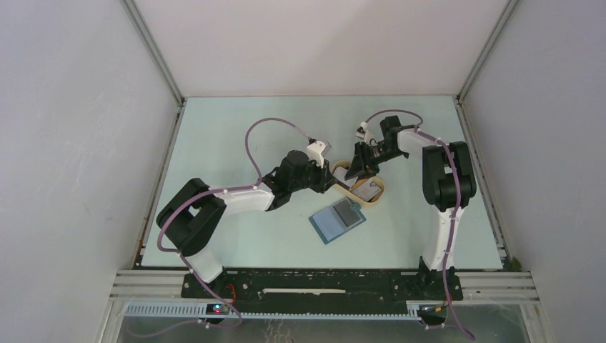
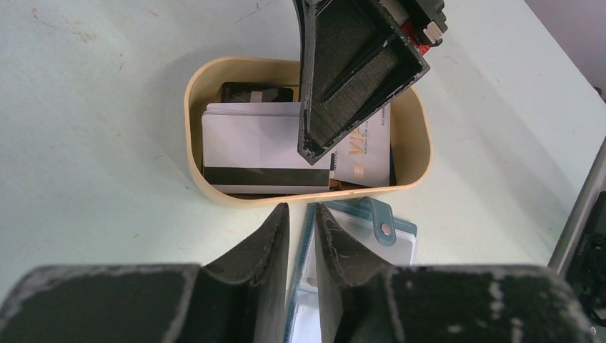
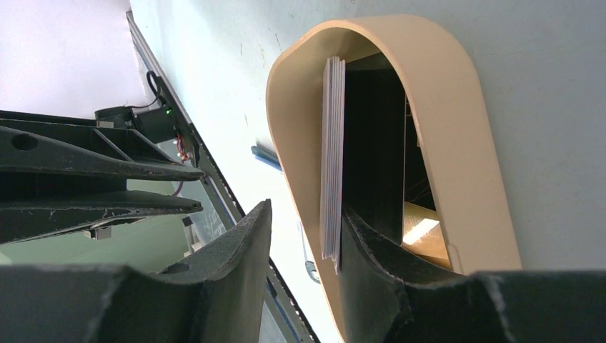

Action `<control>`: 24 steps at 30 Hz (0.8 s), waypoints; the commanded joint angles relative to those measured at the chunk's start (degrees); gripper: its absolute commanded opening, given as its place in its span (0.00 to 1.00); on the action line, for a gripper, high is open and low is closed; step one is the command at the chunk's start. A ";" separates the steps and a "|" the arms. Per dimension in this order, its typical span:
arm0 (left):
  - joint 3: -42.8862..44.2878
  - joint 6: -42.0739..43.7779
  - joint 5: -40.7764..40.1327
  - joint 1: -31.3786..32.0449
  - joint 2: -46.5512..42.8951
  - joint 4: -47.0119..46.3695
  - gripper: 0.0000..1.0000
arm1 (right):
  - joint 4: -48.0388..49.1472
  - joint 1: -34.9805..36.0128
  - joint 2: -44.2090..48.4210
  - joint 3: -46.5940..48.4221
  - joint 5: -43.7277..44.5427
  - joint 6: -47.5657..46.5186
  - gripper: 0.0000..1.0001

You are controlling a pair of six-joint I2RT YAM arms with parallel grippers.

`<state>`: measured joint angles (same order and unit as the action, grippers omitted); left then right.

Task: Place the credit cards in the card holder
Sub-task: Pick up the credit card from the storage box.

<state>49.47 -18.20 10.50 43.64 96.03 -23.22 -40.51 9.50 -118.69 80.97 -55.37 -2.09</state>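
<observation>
Several credit cards lie stacked in a beige oval tray [image 2: 193,128]: a white one with a black stripe [image 2: 250,143], a black one [image 2: 254,93] and one with gold print [image 2: 364,153]. My right gripper [image 3: 307,209] is open and reaches into the tray [image 1: 376,194]. One finger [image 3: 371,250] stands inside, against the whitish card stack [image 3: 332,164]; the other stays outside the rim. The teal card holder [image 1: 332,223] lies open on the table beside the tray, its snap tab [image 2: 386,221] toward the tray. My left gripper [image 2: 301,209] hovers at the tray's left end, jaws a narrow gap apart, holding nothing.
The right gripper's finger [image 2: 350,71] hangs over the tray's right half. A dark grey rectangle [image 1: 348,209] rests on the holder's far half. The pale green table [image 1: 236,136] is walled by white panels on three sides. Both arm bases sit on the front rail [image 1: 321,282].
</observation>
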 commanded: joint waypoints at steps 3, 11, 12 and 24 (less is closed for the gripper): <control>3.07 0.09 -0.10 0.05 -0.23 -0.91 0.24 | -0.69 -1.09 1.62 1.78 -0.94 0.08 0.46; 3.04 0.18 -0.13 0.04 -0.24 -0.83 0.24 | -0.85 -2.10 1.94 1.65 -1.22 0.07 0.45; 3.07 0.18 -0.13 0.07 -0.29 -0.86 0.24 | -0.81 -2.19 1.97 1.65 -1.14 0.07 0.45; 3.15 0.27 -0.14 0.07 -0.23 -0.77 0.24 | -0.66 -3.67 2.74 1.32 -0.76 0.13 0.41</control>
<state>49.47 -18.15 10.50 43.64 96.03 -23.20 -40.93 6.59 -118.69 80.97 -55.46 -2.11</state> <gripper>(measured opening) 0.240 0.422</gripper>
